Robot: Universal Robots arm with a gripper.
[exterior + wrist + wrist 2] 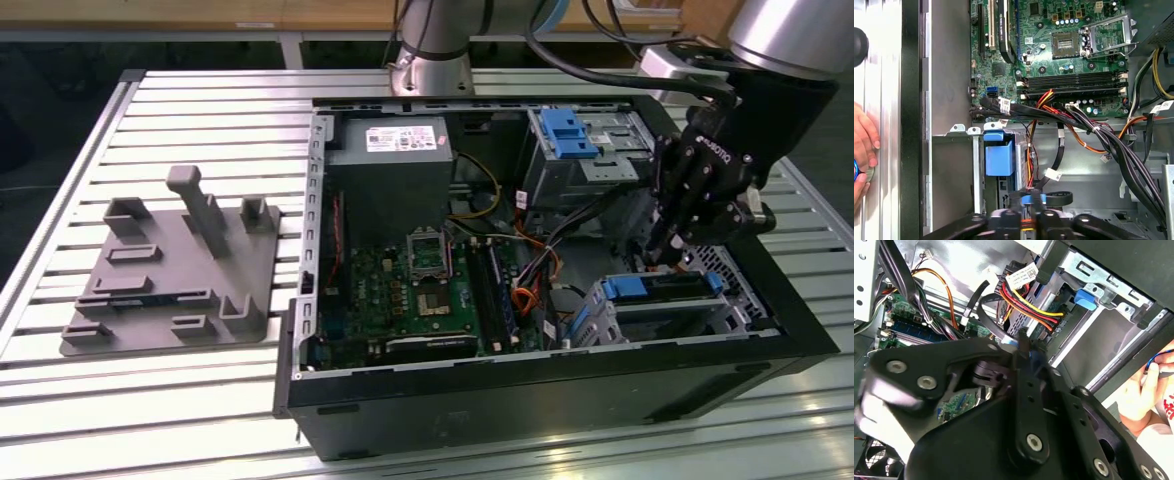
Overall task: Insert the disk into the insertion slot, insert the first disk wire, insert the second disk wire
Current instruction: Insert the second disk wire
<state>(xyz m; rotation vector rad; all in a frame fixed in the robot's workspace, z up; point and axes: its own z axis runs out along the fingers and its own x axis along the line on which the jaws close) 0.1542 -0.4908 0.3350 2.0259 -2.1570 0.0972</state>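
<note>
Arm: seen reaching down into the open computer case (561,400) at the exterior view's right, with the gripper (663,255) lowered just above the drive cage.
Claw: the fingers are drawn narrow, and a small blue wire plug (1026,200) is seen pinched between the tips in the first wrist view; in the second wrist view the gripper (1021,340) is closed to a thin gap.
Disk: the disk (661,290) is found seated flat in the insertion slot (731,300), its blue carrier edge facing up, right under the fingertips.
Slot: the silver cage is placed in the case corner nearest the camera, at the exterior view's right.
Wires: a black cable bundle (1089,125) is draped from the motherboard (1069,45) towards the cage; red and yellow leads (1026,302) are seen just beyond the claw in the second wrist view.
Taller bay: the grey bay with a blue latch (567,130) is set well behind the gripper, untouched.
Elsewhere: a grey fixture plate (174,270) is laid on the slatted table (200,110), well apart from the case.
Person: a hand (864,145) is rested on the table beside the case wall, something blue held in it.
</note>
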